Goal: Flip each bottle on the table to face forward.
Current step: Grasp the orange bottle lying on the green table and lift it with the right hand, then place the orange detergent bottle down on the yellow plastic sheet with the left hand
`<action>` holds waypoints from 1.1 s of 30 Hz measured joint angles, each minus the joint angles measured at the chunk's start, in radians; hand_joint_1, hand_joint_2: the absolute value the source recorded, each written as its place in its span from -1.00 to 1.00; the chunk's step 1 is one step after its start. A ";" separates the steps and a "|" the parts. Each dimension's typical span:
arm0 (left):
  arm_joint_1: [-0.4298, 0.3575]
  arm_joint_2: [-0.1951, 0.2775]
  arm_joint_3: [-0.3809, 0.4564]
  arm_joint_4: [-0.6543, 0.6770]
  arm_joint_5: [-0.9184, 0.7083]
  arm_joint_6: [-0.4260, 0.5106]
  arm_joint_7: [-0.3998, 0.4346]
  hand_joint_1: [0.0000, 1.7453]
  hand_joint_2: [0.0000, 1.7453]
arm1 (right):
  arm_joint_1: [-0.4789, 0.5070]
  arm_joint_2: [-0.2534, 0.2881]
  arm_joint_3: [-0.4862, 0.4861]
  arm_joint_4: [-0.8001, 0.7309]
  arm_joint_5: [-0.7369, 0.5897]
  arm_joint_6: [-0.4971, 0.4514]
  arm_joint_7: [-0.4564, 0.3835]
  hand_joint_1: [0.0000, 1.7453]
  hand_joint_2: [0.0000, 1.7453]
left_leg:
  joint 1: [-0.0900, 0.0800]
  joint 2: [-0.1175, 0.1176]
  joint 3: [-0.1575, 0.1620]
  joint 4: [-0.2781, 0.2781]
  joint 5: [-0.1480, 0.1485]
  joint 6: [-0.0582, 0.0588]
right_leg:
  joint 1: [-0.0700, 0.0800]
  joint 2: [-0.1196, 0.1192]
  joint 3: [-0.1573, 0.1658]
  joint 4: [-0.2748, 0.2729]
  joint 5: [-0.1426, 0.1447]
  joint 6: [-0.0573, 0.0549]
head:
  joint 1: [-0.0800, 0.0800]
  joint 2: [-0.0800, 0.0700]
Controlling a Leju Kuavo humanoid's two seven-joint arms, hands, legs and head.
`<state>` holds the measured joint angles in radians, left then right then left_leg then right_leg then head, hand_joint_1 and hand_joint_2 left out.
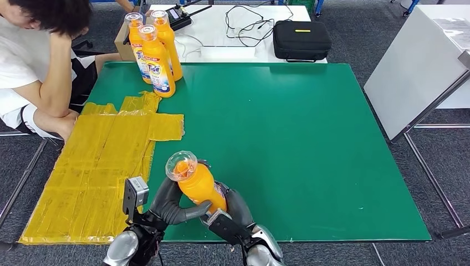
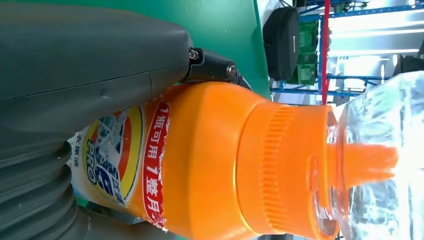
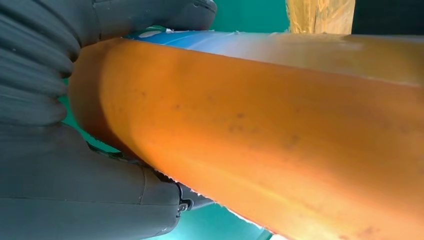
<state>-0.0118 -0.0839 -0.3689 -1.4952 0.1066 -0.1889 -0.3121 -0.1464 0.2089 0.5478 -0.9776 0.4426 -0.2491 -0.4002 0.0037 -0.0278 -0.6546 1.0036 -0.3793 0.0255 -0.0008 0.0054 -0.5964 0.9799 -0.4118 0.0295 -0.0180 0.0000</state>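
A smooth green table (image 1: 288,138) stands on a grey floor, with a wrinkled patch of yellow tape (image 1: 100,160) covering its left part and a white table (image 1: 221,27) behind it carrying a black zipped case (image 1: 302,40) and loose black cables (image 1: 246,25). A person (image 1: 41,61) in a white shirt sits at the far left corner, head propped on one hand.

Near the front edge, both robot hands grip one orange detergent bottle (image 1: 195,182) between them, held upright with a slight lean. The left hand (image 1: 169,205) wraps its thick grey thumb across the bottle's upper body; the right hand (image 1: 233,208) clasps it from the opposite side. In the left wrist view the bottle's glossy plastic shoulder, ribbed orange collar and clear cup-shaped cap (image 2: 380,160) show, along with a torn printed label (image 2: 125,160) in red, white and yellow. The right wrist view shows the bottle's plain orange side, lightly speckled.

Three more orange bottles (image 1: 154,52) stand upright in a tight cluster at the table's far left corner, their labels facing the camera.
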 joint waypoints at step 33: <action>-0.017 0.214 0.179 -0.159 -1.252 0.425 0.265 1.00 1.00 | 0.327 -0.101 -0.399 -0.743 -0.290 0.152 -0.094 -1.00 1.00 | 0.001 0.000 -0.001 0.000 -0.001 -0.002 | 0.000 -0.001 -0.002 0.000 0.000 -0.002 | 0.000 0.000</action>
<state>-0.0290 0.1298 -0.1899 -1.6547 -1.1456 0.2364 -0.0467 0.1804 0.1076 0.1492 -1.7203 0.1523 -0.0976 -0.4937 0.0045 -0.0275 -0.6554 1.0036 -0.3799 0.0237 -0.0006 0.0042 -0.5982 0.9800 -0.4122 0.0273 -0.0183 0.0000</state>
